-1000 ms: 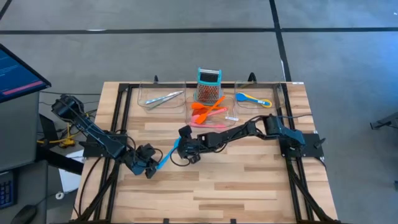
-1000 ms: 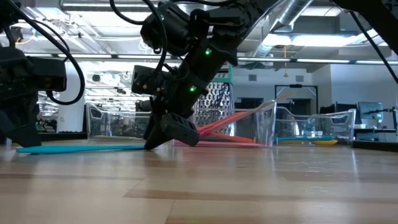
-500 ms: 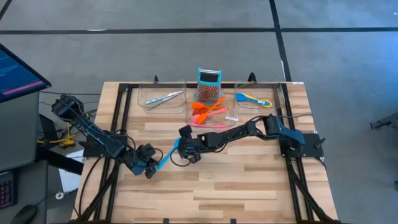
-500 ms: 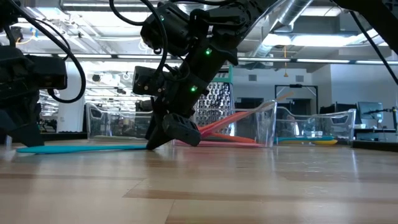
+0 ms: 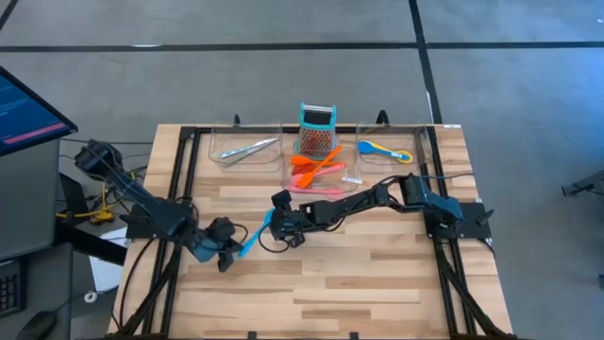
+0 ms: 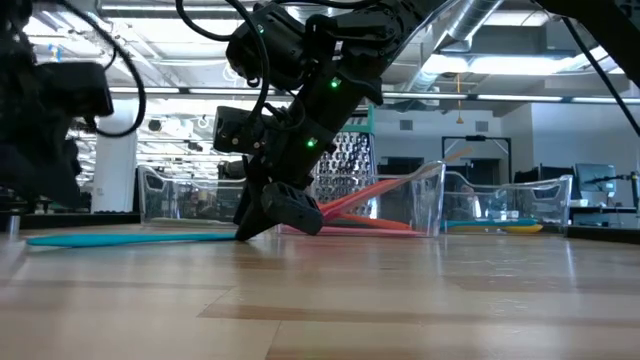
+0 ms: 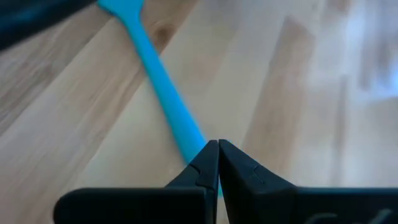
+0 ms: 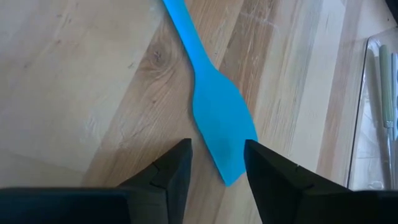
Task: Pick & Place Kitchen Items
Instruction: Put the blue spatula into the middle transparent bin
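Observation:
A light-blue spatula (image 5: 253, 236) lies flat on the wooden table (image 5: 359, 274), left of centre. My right gripper (image 5: 274, 223) points steeply down over its blade (image 8: 219, 121) and is open, with one finger on each side of the blade's tip. My left gripper (image 5: 226, 253) is shut at the other end, its fingertips (image 7: 217, 152) over the free end of the handle (image 7: 163, 78). In the low view the spatula (image 6: 130, 238) rests level on the table beside my right gripper (image 6: 275, 215). My left gripper has its shut fingertips over the end of the spatula's handle (image 7: 194, 142), slanting down from the table's left. The fingers are raised clear of the handle. My right gripper straddles the blade's tip (image 8: 231, 174) from above. I cannot tell whether either finger touches it.
Three clear trays stand along the far edge: one holds metal tongs (image 5: 247, 148), the middle one orange and red utensils (image 5: 316, 168), the right one a blue and yellow spoon (image 5: 385, 149). A teal-topped grater (image 5: 317, 130) stands behind the middle tray. The near half of the table is bare wood.
My left gripper has lifted a little at the handle's end and stays shut. The spatula lies where it was.

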`<control>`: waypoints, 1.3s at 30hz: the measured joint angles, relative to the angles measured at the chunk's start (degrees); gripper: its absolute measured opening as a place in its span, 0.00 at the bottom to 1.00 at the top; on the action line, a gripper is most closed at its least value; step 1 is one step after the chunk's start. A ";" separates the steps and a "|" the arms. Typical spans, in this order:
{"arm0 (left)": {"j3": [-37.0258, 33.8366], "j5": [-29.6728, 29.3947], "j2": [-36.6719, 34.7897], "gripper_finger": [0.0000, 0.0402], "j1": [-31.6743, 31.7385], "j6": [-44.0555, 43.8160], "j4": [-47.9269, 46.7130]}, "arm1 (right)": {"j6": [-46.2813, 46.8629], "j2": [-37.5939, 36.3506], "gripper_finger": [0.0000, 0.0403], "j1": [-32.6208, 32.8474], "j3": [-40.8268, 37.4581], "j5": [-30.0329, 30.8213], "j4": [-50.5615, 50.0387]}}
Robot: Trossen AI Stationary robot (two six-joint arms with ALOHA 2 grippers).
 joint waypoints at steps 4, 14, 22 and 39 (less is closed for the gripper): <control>0.03 1.04 -2.91 0.00 0.02 0.19 0.00 | 0.09 0.00 0.35 0.02 -0.02 -0.02 0.11; 0.03 1.51 0.71 0.00 -0.02 -0.03 1.64 | 0.09 0.00 0.36 0.02 -0.04 0.00 0.24; 0.03 2.66 2.78 0.00 -0.02 -0.44 2.96 | 0.09 0.00 0.35 0.02 -0.04 0.00 0.26; 0.03 2.83 5.72 0.00 0.00 -3.86 2.41 | 0.09 0.00 0.36 0.04 -0.04 0.02 0.33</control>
